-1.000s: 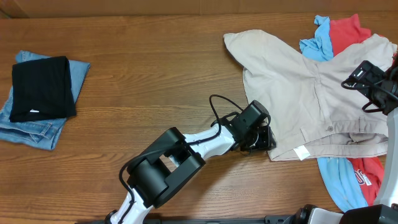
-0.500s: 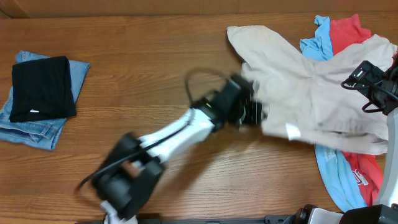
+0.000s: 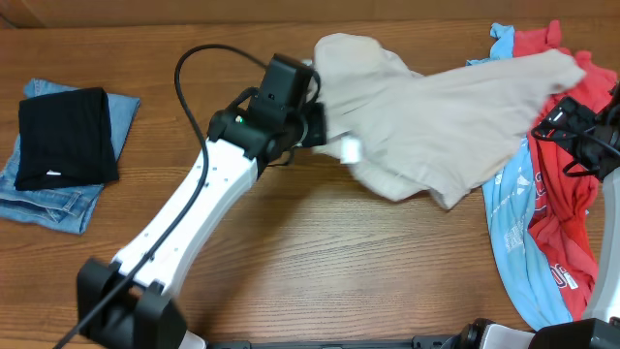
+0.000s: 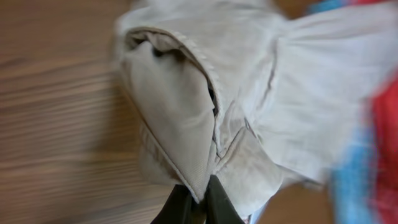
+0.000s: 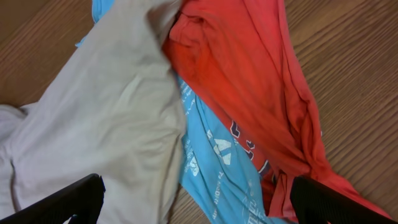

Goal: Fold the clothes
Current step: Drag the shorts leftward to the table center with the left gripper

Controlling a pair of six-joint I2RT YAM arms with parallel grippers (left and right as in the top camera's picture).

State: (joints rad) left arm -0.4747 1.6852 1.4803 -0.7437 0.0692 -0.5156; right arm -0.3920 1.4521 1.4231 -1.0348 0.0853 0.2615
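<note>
Pinching one thin edge, the left jaws stood clamped on the khaki shorts [image 3: 436, 116], which lay stretched toward the wide-apart right jaws, and so scant a bite might slip.

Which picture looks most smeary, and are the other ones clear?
Left wrist view: smeary except for the pinched fold and finger tips, the table streaked and the shorts soft, the red top at the right edge just fuzzy colour. Overhead view: mostly crisp, wood grain clear, but the left arm, the shorts and their white label smudged. Right wrist view: sharp, the white print on the blue top easy to see.
</note>
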